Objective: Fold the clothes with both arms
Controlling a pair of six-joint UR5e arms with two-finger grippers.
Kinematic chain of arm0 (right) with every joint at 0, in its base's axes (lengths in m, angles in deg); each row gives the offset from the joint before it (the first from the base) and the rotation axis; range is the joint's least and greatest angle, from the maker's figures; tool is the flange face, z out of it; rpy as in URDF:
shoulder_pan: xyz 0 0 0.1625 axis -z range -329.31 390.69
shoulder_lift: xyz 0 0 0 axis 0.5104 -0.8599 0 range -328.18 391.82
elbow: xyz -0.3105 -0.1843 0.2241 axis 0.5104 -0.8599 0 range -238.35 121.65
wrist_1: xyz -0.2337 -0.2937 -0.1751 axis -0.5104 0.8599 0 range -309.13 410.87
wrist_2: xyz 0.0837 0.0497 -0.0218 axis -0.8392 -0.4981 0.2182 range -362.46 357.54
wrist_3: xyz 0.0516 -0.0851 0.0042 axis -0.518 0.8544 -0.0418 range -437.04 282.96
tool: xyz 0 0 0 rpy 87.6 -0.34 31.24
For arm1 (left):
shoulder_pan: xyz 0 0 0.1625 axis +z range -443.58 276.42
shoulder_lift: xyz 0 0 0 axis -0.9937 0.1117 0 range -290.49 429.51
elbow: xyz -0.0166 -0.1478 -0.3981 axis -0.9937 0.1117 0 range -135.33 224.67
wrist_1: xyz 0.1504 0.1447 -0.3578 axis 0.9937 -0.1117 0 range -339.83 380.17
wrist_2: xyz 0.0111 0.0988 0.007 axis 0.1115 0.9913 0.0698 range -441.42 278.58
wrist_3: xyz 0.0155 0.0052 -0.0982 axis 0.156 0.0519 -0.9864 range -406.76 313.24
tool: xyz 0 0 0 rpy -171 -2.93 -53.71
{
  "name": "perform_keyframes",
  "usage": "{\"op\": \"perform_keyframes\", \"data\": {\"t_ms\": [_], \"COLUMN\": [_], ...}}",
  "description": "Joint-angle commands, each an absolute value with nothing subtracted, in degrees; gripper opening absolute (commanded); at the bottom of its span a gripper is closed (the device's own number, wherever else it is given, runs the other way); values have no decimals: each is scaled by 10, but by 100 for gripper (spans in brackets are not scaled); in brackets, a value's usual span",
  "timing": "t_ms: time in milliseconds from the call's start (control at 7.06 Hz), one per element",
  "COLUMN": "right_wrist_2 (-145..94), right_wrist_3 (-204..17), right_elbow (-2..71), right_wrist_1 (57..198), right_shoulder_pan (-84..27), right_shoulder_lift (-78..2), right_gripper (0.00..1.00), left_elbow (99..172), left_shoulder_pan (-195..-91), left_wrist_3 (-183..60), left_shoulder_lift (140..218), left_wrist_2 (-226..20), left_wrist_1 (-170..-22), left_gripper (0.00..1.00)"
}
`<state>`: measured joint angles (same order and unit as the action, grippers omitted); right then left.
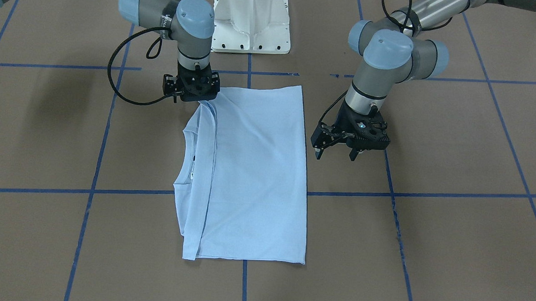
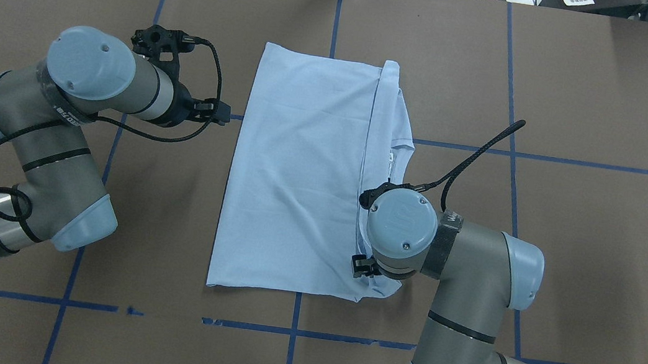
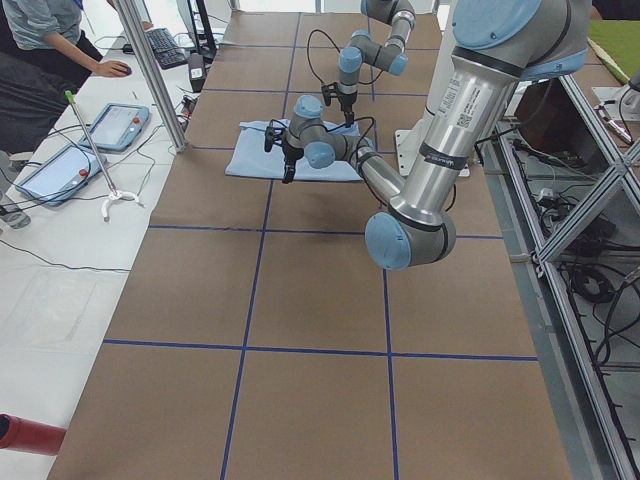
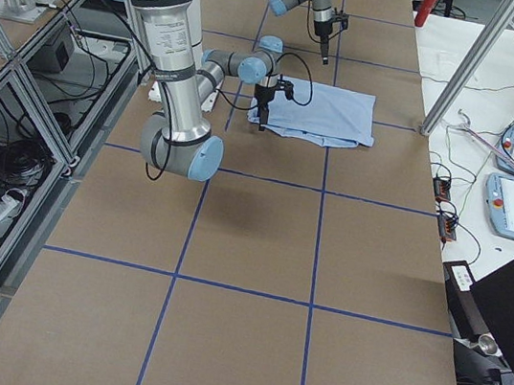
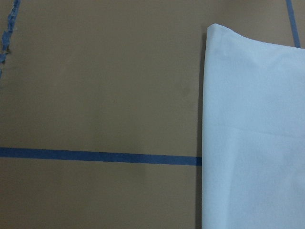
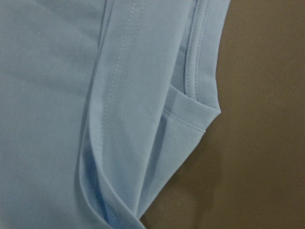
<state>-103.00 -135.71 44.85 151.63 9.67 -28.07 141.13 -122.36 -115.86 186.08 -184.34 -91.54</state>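
The light blue T-shirt (image 1: 248, 177) lies flat on the brown table, folded lengthwise into a tall rectangle, with its collar (image 1: 189, 151) and a folded-in sleeve along one long side. My right gripper (image 1: 193, 92) points down at the shirt's corner nearest the robot on the collar side. Its fingers are hidden, so I cannot tell whether they are open or shut. The right wrist view is filled by shirt (image 6: 119, 114) seams and folds. My left gripper (image 1: 335, 154) hovers open just beside the opposite long edge and holds nothing. The left wrist view shows that shirt (image 5: 252, 133) edge.
The white pedestal base (image 1: 251, 23) stands at the robot's end of the table. Blue tape lines (image 1: 112, 191) cross the brown surface. Tablets (image 3: 115, 125) and cables lie on a side bench, where a person (image 3: 40, 40) sits.
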Motion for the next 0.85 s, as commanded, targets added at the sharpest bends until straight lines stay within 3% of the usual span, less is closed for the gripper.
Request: {"op": "perform_keyframes", "data": {"t_ms": [0, 708], "right_wrist_2": [-1028, -1021], "right_wrist_3": [-1358, -1355], "right_elbow": [426, 418], "right_wrist_1": [1456, 1450], "right_shoulder_pan": [97, 94], "right_shoulder_lift": [-280, -278], "right_gripper": [100, 100], "left_elbow": [1411, 1409], "left_shoulder_pan": [-1223, -1223], "left_wrist_3": [-1157, -1156], "left_shoulder_lift": [1860, 1863], "left_wrist_2": [-1843, -1843], "left_wrist_1": [-916, -917], "left_gripper": [100, 100]}}
